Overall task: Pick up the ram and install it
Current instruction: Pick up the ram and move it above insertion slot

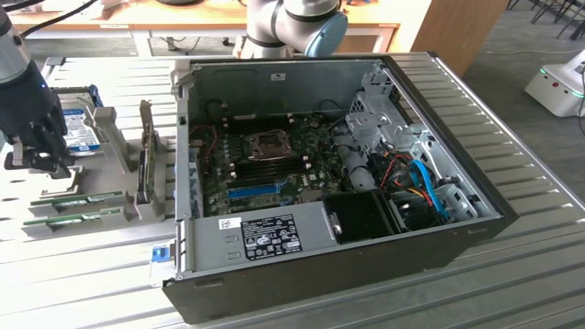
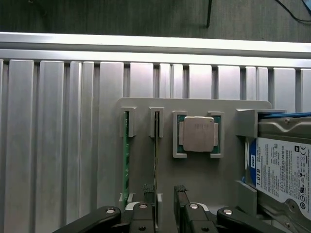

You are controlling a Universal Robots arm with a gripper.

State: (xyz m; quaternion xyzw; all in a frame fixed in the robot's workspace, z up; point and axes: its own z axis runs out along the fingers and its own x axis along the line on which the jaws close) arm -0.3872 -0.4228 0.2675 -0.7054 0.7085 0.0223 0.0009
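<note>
- Hanging upright at the exterior view's left, gripper (image 1: 37, 164) points down over the holder (image 2: 194, 179).
- Jaws only partly open, holding nothing.
- Ram (image 2: 156, 155) stands on edge in its slot, below the finger gap.

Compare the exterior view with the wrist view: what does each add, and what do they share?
Exterior view adds: the open computer case with its motherboard and blue slot, and the arm's base behind it.
Wrist view adds: the square processor chip seated in its frame, between the ram sticks and the hard drive.
Shared: the open pincer over the grey holder, two ram sticks standing on edge, the blue-labelled hard drive, the ribbed metal table.
</note>
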